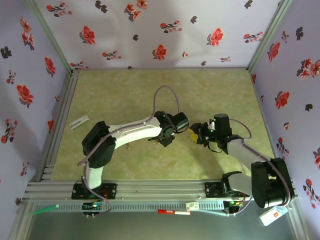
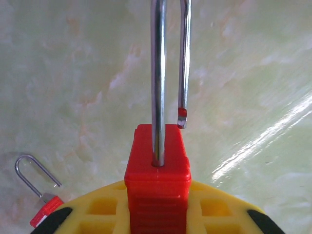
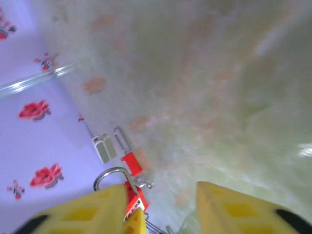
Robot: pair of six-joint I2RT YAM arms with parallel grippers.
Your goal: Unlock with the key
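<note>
Starting with the left wrist view: the left gripper [image 2: 158, 207] is clamped on the red padlock [image 2: 157, 165], with a yellow finger [image 2: 97, 207] on each side of the body. The lock's long axis runs straight away from the palm, and the shackle [image 2: 157, 63] points outward over the table [image 2: 73, 73]. The shackle's short leg ends just at the body's top corner. It looks free of the body, but I can't confirm that. The keyhole end is buried between the fingers, hidden. I can't pick out the key here. A spare padlock [image 2: 45, 208] lies flat on the table, off to one side and well apart.

Right wrist view, blurred: the right gripper [image 3: 168, 207] has its fingers apart with bare table between the tips, and I see nothing clamped. A red body with a round shackle sits against the inner edge of one finger [image 3: 92, 214]. I take it for the red padlock [image 3: 132, 207], not certain. Small metal bits just beside it could be the key, but they're too smeared to call. So I can't tell where the key is; my guess is at that lock. The spare padlock [image 3: 130, 163] lies farther off, near a grey clip [image 3: 102, 147].

Top view: both grippers meet mid-table, and the right one sits just right of the left one with its tips aimed left at it. The right arm is the free one and close by, so I judge the key work falls to it, moving left across a small gap.
</note>
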